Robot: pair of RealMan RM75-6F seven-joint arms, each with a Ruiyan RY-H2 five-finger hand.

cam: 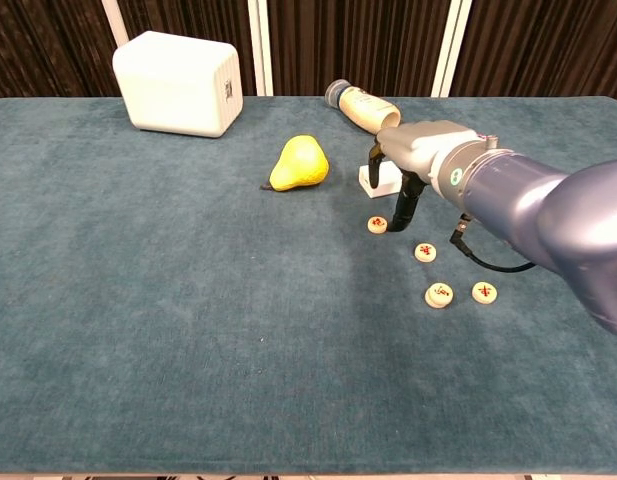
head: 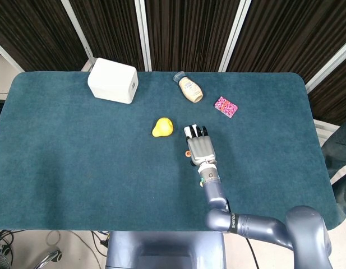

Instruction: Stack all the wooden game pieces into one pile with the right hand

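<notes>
The right hand (head: 200, 148) is over the middle of the table (head: 72, 151), palm down, with its dark fingers (cam: 405, 205) pointing down to the cloth and apart from each other — it grasps nothing. In the chest view the fingertips are just beside one wooden game piece (cam: 378, 224); I cannot tell if they touch it. In the head view this piece (head: 188, 153) shows only at the left edge of the hand.

Three more pieces lie on the cloth nearer to the robot: one (cam: 425, 252) close behind the hand, then a thicker one (cam: 439, 295) that looks like two pieces already stacked, and a single piece (cam: 484, 292) beside it — these two are near each other but apart.

A small white block (cam: 379, 176) is partly hidden behind the hand. A yellow pear (head: 162, 127), a lying bottle (head: 189, 88), a pink patterned packet (head: 225, 106) and a large white box (head: 112, 80) are farther back. The left hand does not appear in either view.
</notes>
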